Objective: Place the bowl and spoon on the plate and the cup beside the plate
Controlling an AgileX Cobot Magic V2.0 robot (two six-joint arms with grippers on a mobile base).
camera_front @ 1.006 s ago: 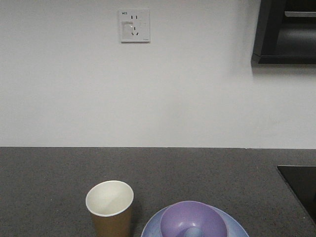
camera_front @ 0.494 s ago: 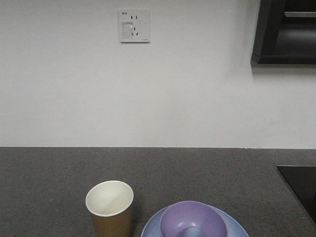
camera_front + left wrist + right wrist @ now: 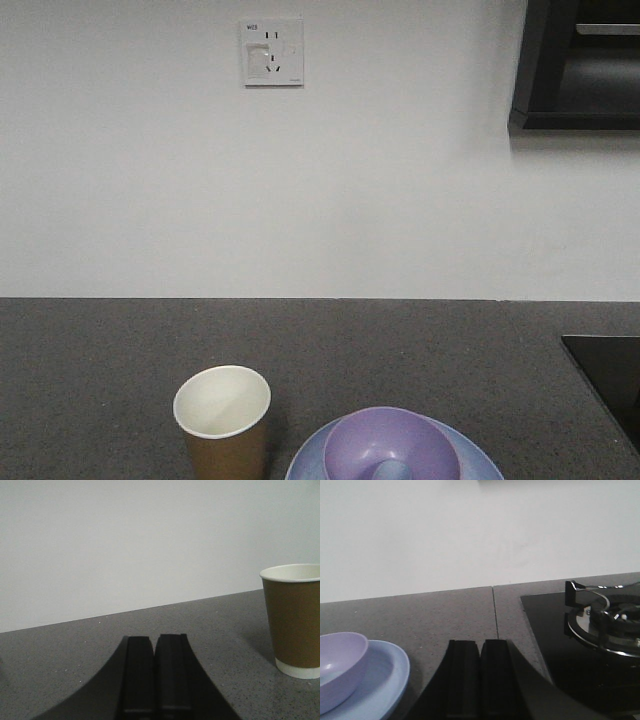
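Dark table [image 3: 400, 340] is carrying everything | bowl [image 3: 392, 444] is sitting on plate [image 3: 310, 462], spoon [image 3: 390, 470] inside | cup [image 3: 222, 420] is standing just left | we are keeping left fingers [image 3: 152, 672] and right fingers [image 3: 480, 675] pressed together, empty.

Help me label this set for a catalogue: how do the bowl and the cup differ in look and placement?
The bowl is lavender purple, low and rounded; the cup is brown paper with a white inside, tall and tapered. The bowl sits on the pale blue plate; the cup stands on the dark counter beside it. The bowl holds the spoon; nothing shows inside the cup. Both stand upright, mouths open upward.
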